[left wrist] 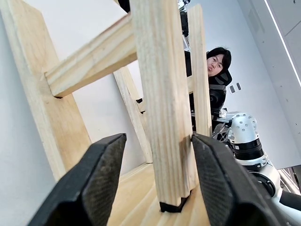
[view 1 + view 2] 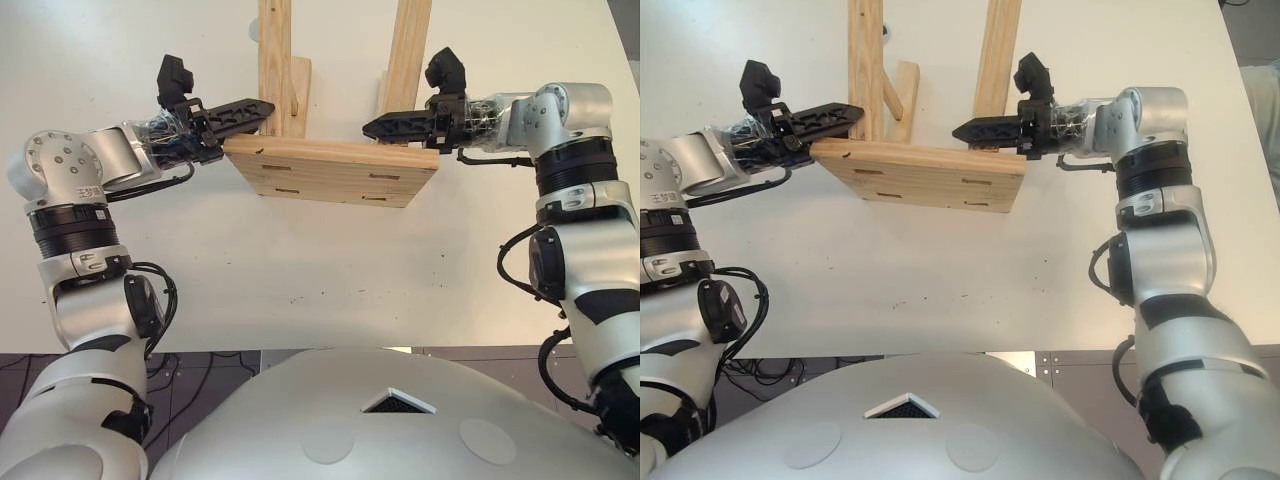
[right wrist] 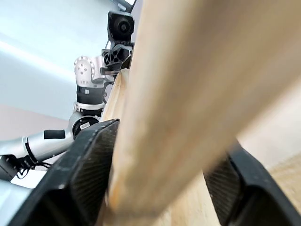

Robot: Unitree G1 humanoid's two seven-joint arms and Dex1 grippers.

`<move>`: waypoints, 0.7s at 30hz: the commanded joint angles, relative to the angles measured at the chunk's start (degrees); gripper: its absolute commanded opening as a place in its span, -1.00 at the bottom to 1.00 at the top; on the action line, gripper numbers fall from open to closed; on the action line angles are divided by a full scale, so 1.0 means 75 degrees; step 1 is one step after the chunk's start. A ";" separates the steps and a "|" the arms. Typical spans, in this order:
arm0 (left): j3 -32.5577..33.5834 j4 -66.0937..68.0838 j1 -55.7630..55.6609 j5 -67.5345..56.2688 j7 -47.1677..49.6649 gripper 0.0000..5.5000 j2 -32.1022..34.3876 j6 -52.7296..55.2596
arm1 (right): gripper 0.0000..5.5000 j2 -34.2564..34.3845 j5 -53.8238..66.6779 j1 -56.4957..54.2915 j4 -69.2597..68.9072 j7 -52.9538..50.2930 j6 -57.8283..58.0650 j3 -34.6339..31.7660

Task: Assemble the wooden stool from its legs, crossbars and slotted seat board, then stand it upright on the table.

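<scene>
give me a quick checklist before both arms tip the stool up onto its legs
1. Left gripper closed on the left leg: not ok. Its fingers straddle the leg with a gap on one side.
2. Right gripper closed on the right leg: not ok. Its pads are opening, with a gap on one side.
3. Left leg seated in the seat board: ok. Its end sits in the slot.
4. Crossbar joined to its leg: ok.
5. Stool upright on the table: not ok. The legs point away from the robot.
6. Leg feet unobstructed: cannot tell. They run out of view.
</scene>
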 commanded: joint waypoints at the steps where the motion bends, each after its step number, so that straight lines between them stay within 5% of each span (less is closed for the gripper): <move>1: 0.0133 0.0522 0.0204 0.0553 0.0226 -0.10 0.0454 -0.0338 | 0.06 -0.0196 -0.0089 -0.0339 0.0550 -0.0218 -0.0097 -0.0404; 14: 0.1223 0.0536 0.0329 0.0269 0.0129 0.00 0.0684 -0.0732 | 0.08 -0.0703 -0.0535 0.0229 0.0525 -0.0618 -0.1747 -0.1106; 21: -0.1321 -0.0440 0.2675 0.3016 -0.2690 0.00 0.2635 -0.4609 | 0.08 -0.1217 -0.2076 0.2475 -0.1891 -0.0214 -0.5863 0.0042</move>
